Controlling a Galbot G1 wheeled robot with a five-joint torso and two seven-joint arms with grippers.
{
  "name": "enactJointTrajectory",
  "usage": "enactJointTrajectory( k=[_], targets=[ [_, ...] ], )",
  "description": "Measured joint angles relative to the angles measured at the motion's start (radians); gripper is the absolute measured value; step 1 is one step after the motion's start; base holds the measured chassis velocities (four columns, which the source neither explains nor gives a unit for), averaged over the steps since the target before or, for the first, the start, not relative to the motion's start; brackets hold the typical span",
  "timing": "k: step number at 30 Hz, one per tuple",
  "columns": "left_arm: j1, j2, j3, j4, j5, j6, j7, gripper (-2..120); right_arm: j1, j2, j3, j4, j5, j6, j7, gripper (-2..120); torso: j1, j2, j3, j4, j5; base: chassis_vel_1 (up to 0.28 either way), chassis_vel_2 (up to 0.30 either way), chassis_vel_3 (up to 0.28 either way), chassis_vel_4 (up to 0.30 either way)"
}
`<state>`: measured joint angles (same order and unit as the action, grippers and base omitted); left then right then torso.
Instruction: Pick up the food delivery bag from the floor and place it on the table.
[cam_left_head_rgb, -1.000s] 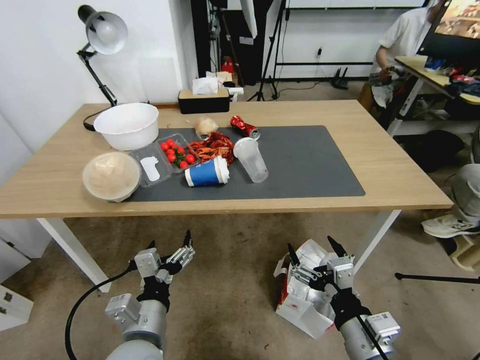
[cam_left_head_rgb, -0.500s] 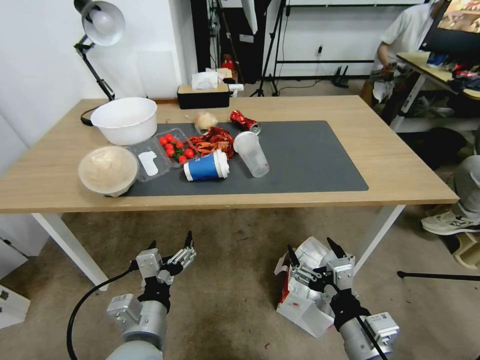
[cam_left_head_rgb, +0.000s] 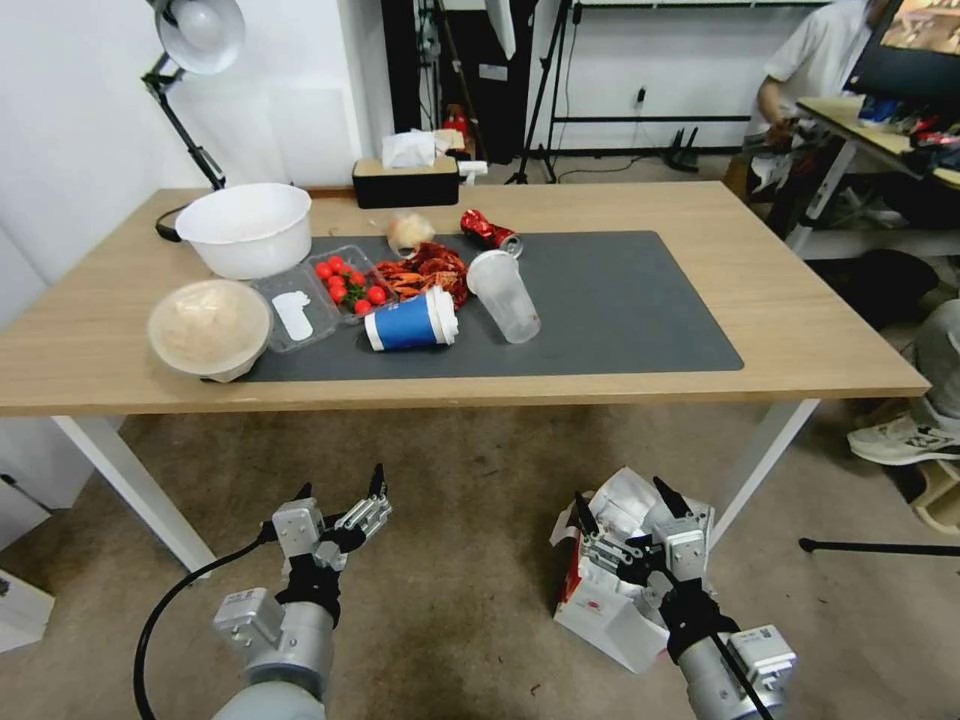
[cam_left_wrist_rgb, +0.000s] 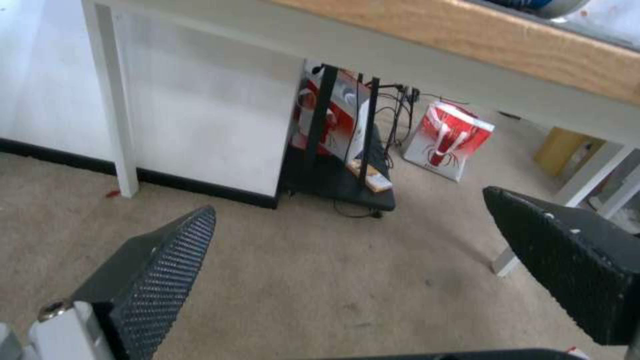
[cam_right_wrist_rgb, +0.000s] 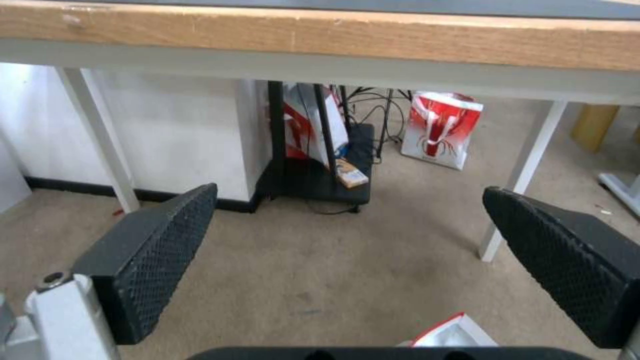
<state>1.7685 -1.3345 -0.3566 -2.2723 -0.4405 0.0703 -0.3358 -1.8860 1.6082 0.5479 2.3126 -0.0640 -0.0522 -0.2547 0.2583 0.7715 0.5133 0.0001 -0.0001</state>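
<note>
The food delivery bag (cam_left_head_rgb: 606, 622), white with a red side and crumpled foil at its mouth, sits tilted on the floor (cam_left_head_rgb: 455, 570) near the table's white front right leg. My right gripper (cam_left_head_rgb: 624, 500) hangs open above it; a corner of the bag (cam_right_wrist_rgb: 452, 331) shows under the open right gripper (cam_right_wrist_rgb: 350, 190). Left of the bag, my left gripper (cam_left_head_rgb: 340, 486) is open over bare floor, holding nothing, as the left wrist view confirms for the left gripper (cam_left_wrist_rgb: 348, 202). The light-wood table (cam_left_head_rgb: 810, 330) with its dark grey mat (cam_left_head_rgb: 630, 300) stands ahead.
On the table's left half are a white bowl (cam_left_head_rgb: 244, 228), a lidded bowl (cam_left_head_rgb: 208, 327), a tomato tray (cam_left_head_rgb: 345, 285), a blue cup (cam_left_head_rgb: 410, 324), a clear cup (cam_left_head_rgb: 505, 296) and a tissue box (cam_left_head_rgb: 405, 180). Another red-and-white bag (cam_right_wrist_rgb: 440, 127) stands beyond the table. A person sits at the back right.
The whole head picture has shifted a little, so the camera has moved. Both grippers hold the same open pose and the bag lies where it was.
</note>
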Motion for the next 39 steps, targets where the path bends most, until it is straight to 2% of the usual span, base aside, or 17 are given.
enactJointTrajectory(
  k=[25,39],
  targets=[
    [-0.001,-0.002,-0.002,0.002,0.002,0.006,0.000,100,0.001,0.000,0.001,-0.021,0.004,0.009,-0.010,100,-0.044,-0.106,-0.062,0.0000,0.0001,0.000,0.000,0.000,0.000],
    [0.004,-0.007,0.000,0.006,0.014,0.004,0.000,100,0.000,0.000,0.005,-0.038,0.013,0.053,-0.008,100,-0.066,-0.164,-0.098,0.0000,0.0000,0.000,0.000,0.000,0.000]
  ],
)
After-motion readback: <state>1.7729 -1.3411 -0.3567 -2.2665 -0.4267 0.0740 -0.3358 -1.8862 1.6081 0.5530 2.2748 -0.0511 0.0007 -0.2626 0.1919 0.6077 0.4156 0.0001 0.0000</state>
